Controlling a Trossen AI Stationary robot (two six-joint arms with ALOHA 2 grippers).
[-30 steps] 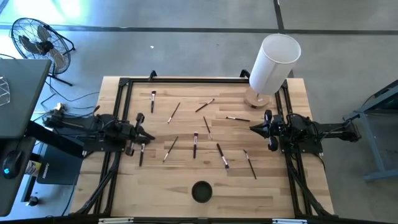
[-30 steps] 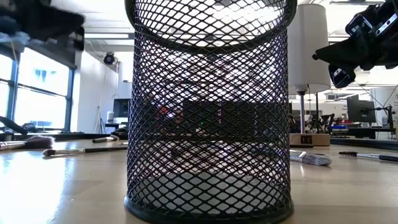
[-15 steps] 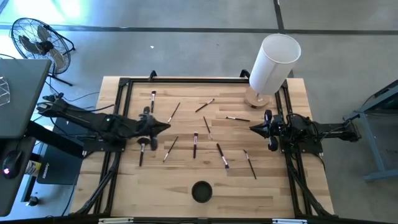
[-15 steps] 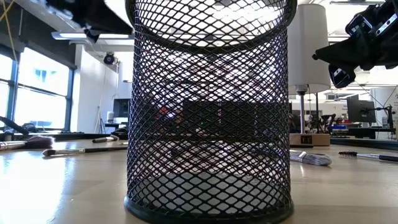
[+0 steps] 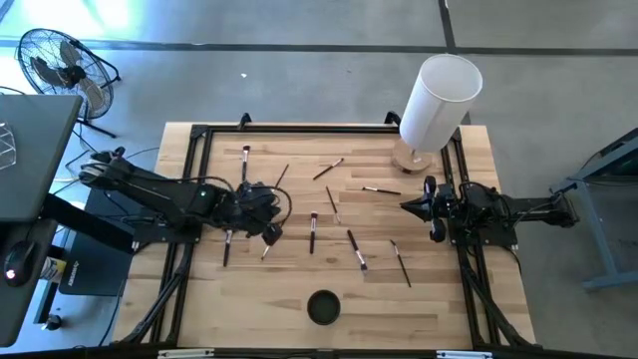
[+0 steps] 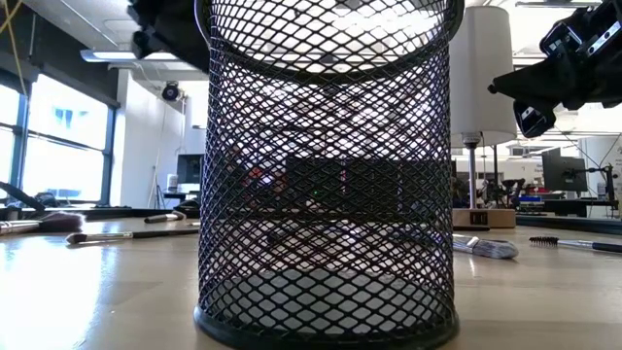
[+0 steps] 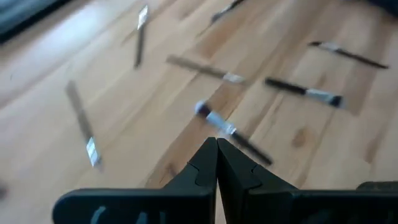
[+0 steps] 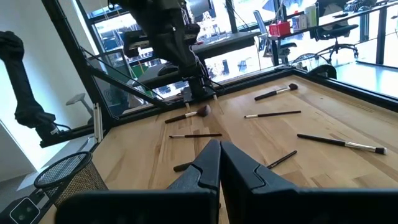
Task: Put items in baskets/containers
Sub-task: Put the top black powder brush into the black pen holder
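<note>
Several thin makeup brushes lie flat and scattered on the wooden table, among them one (image 5: pixel 313 231) at the middle and one (image 5: pixel 356 249) right of it. The small round black mesh cup (image 5: pixel 322 306) stands near the front edge and fills the low view (image 6: pixel 326 175). My left gripper (image 5: pixel 273 227) is shut and empty, tipped down over the brushes left of centre. In its wrist view its tips (image 7: pixel 216 143) hover just short of a dark-handled brush (image 7: pixel 233 132). My right gripper (image 5: pixel 407 206) waits shut and empty at the right side; its wrist view (image 8: pixel 219 147) shows the shut fingers.
A tall white cylinder (image 5: pixel 439 100) stands on a wooden base at the far right corner. A black frame rail (image 5: pixel 319 128) borders the table's back and sides. More brushes lie toward the far edge, such as one (image 5: pixel 245 160) at the far left.
My left arm has reached from the table's left edge toward its middle, and its gripper has tipped downward over the brushes left of centre. The brushes and the cup have stayed where they were.
</note>
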